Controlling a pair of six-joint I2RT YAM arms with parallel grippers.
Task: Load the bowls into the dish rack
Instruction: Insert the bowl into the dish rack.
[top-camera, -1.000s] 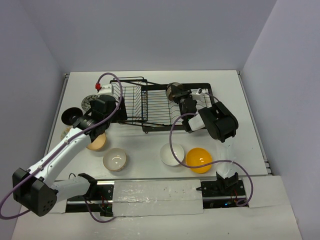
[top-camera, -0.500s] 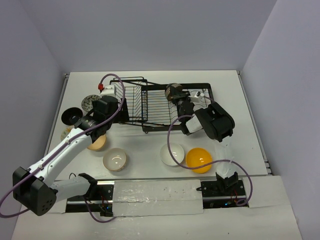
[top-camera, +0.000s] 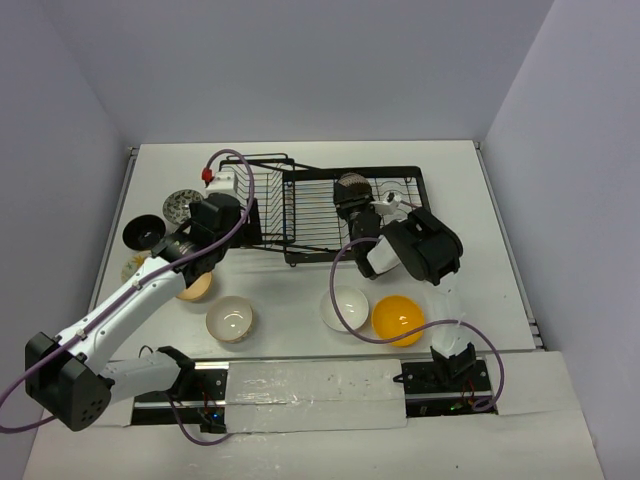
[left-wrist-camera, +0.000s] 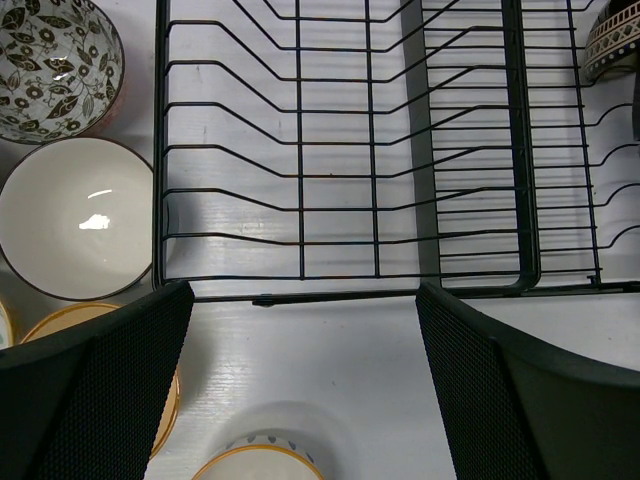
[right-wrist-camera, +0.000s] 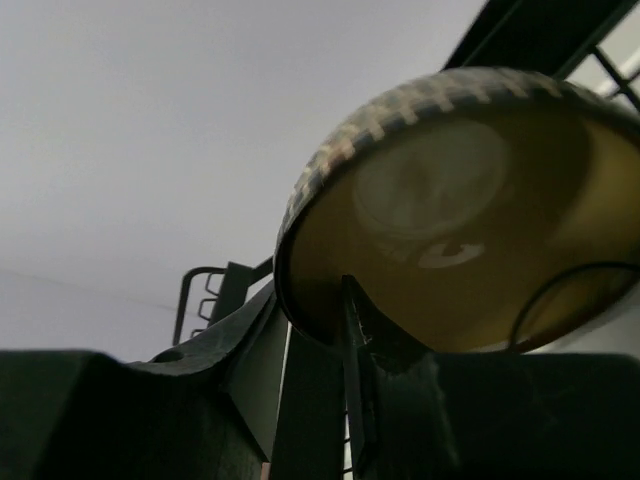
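- Dish rack (top-camera: 312, 215) of black wire lies across the far half of the table (top-camera: 290, 285), with a narrower section on the left and a wider slotted section on the right.
- Patterned bowl (top-camera: 350, 187) stands on edge in the wider section, close to the far rail. The right wrist view shows a checkered outside and an olive-yellow inside.
- Right gripper (top-camera: 358, 213) sits just in front of that bowl, with its fingers at the bowl's lower rim. The jaws look partly parted, but I cannot tell whether they pinch the rim.
- Left gripper (left-wrist-camera: 303, 292) hovers above the near edge of the rack's left section. Its fingers are spread as wide as they go and hold nothing.
- Left of the rack are a floral bowl (top-camera: 180, 205) and a black bowl (top-camera: 145, 233). A cream bowl (top-camera: 128, 266) shows only in part at the table's edge.
- Tan bowl (top-camera: 195, 288) lies partly under the left arm, and a greyish bowl (top-camera: 230, 320) sits nearer the bases.
- White bowl (top-camera: 345, 308) and orange-yellow bowl (top-camera: 398, 316) sit side by side in front of the wider section, touching or nearly so.
- These seven bowls rest on the table, outside the rack.
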